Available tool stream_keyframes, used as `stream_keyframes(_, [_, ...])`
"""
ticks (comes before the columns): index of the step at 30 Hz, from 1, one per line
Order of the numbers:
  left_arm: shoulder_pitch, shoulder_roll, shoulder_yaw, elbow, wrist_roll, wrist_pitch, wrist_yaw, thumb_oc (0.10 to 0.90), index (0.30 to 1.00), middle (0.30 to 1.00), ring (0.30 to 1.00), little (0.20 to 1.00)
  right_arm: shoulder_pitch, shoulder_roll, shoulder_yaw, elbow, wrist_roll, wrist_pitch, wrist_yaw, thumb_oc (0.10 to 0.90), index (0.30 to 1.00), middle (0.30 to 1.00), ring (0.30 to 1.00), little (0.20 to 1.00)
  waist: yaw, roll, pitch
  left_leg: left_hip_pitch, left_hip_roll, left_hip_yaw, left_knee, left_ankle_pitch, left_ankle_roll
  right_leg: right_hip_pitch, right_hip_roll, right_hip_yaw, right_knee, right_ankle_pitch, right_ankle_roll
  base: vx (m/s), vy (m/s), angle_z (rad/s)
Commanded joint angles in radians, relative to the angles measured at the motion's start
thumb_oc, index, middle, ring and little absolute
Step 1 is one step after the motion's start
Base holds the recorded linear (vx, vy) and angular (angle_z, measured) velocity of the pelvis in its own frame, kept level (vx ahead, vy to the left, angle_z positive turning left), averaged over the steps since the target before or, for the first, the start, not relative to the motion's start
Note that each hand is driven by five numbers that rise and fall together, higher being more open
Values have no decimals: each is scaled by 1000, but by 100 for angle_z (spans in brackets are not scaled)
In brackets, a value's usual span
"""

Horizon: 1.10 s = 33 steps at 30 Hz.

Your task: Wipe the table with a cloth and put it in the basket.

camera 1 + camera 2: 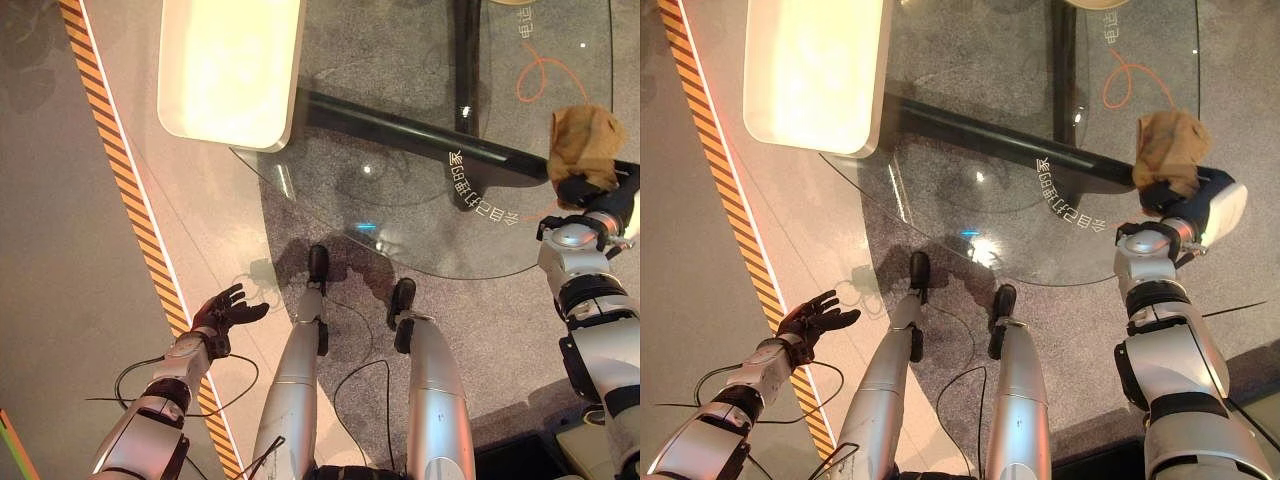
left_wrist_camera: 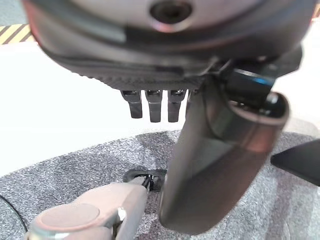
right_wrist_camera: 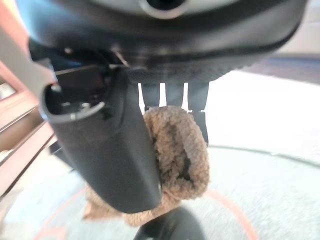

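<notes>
So the cloth (image 1: 583,142) is a tan, fuzzy rag, and it's up in the right hand (image 1: 583,188), bunched between the thumb and the fingers, which are curled round it. In the right wrist view you can see the thumb (image 3: 112,150) pressed against one side of the wad and the fingers (image 3: 175,95) coming down behind it, so it's a proper pinch.

Using the round glass table (image 1: 420,255) as the landmark: the cloth sits over the table's right-hand edge, on the side nearest the robot's right arm. It's crumpled, so its lie is only rough, but the bundle is a bit longer than wide, with the long axis running away from the hand toward the far side of the table; the loose end sticks out past the fingers that way. Can't tell if it's actually touching the glass or just above it.

A white rounded tray-like thing (image 1: 230,70) overlaps the table's far-left edge.

The left hand (image 1: 222,312) is well off the table to its near-left, out over the floor by the orange-and-black striped line (image 1: 130,190), fingers spread and holding nothing.
</notes>
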Motion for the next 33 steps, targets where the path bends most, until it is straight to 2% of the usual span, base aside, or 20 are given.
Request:
stream_keyframes(1, [12,34,11,60,-26,-10,0,800,900,900,900,900,-125,-73,82,-114,-114,-73,38,100,300,300,300,200,33,-33,-23,32,-49,44,160,-218,52,47,49,34,-250,156,31,0,0,0])
stream_keyframes(4, [22,28,9,50,-23,-14,0,800,900,900,900,900,-143,-61,136,-175,-154,-36,70,100,300,300,300,200,38,-29,-23,36,-53,45,153,-213,52,50,48,30,-250,153,28,0,0,0])
stream_keyframes(17, [30,0,-7,40,-10,-26,0,800,900,900,900,900,-173,4,256,-252,-285,41,193,100,300,300,300,200,56,-14,-23,51,-66,50,139,-205,56,66,39,14,-258,150,22,0,1,0])
stream_keyframes(33, [24,-21,-7,17,13,-22,18,800,900,900,900,900,-114,98,388,-459,-391,14,394,100,300,300,300,200,63,-16,-23,52,-72,53,124,-189,48,72,38,3,-268,152,22,0,0,0])
